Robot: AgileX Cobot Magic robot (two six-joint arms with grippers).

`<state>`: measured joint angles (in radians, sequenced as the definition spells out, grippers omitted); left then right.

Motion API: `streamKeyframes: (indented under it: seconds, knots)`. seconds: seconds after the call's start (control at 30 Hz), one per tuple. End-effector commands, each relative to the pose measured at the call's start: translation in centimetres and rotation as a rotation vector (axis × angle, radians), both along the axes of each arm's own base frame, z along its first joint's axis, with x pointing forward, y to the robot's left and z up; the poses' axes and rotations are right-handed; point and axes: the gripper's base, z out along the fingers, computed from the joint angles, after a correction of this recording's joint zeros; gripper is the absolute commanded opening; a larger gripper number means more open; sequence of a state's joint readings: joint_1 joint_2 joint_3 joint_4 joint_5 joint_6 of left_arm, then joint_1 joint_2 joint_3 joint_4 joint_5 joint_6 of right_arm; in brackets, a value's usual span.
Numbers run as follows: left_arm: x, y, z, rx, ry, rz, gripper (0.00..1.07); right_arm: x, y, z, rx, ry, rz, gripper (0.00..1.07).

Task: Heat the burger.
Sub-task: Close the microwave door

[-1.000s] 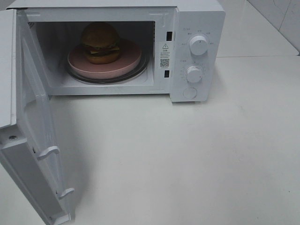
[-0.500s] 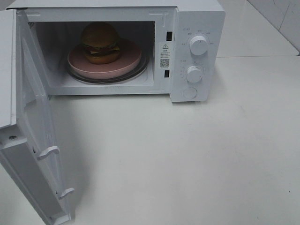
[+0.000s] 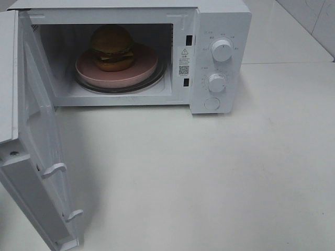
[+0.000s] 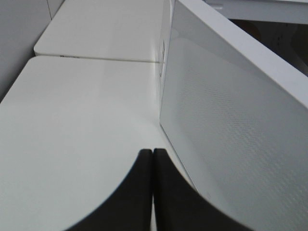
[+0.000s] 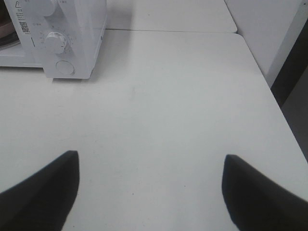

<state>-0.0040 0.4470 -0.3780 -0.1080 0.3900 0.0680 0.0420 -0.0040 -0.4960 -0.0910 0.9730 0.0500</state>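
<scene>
The burger, a tall golden-brown bun with dark filling, sits on a pink plate inside the open white microwave. The microwave door stands swung out toward the front left. Neither gripper shows in the high view. In the left wrist view my left gripper is shut, fingers pressed together with nothing between them, just beside the outer face of the door. My right gripper is open and empty above the bare table, to the front right of the microwave's control panel.
Two round knobs and a round button sit on the microwave's right panel. A glass turntable lies under the plate. The white table extends in front; its right edge shows in the right wrist view.
</scene>
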Motion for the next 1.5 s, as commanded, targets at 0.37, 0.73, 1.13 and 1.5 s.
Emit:
streamKeyframes:
  seconds: [0.37, 0.73, 1.13, 1.5]
  knots:
    - [2.2, 0.5, -4.5, -0.011, -0.172, 0.064, 0.0, -0.3, 0.0, 0.0, -0.008, -0.037, -0.004, 0.76]
    - [3.7, 0.1, -5.1, 0.025, -0.183, 0.007, 0.0, -0.3, 0.0, 0.0, -0.008, -0.037, -0.004, 0.76]
    - [6.1, -2.1, -6.9, 0.043, -0.148, -0.249, 0.0, -0.3, 0.0, 0.0, -0.008, -0.037, -0.004, 0.76]
    - [8.1, -3.2, -7.5, 0.048, -0.136, -0.396, 0.0, -0.3, 0.0, 0.0, -0.008, -0.037, -0.004, 0.76]
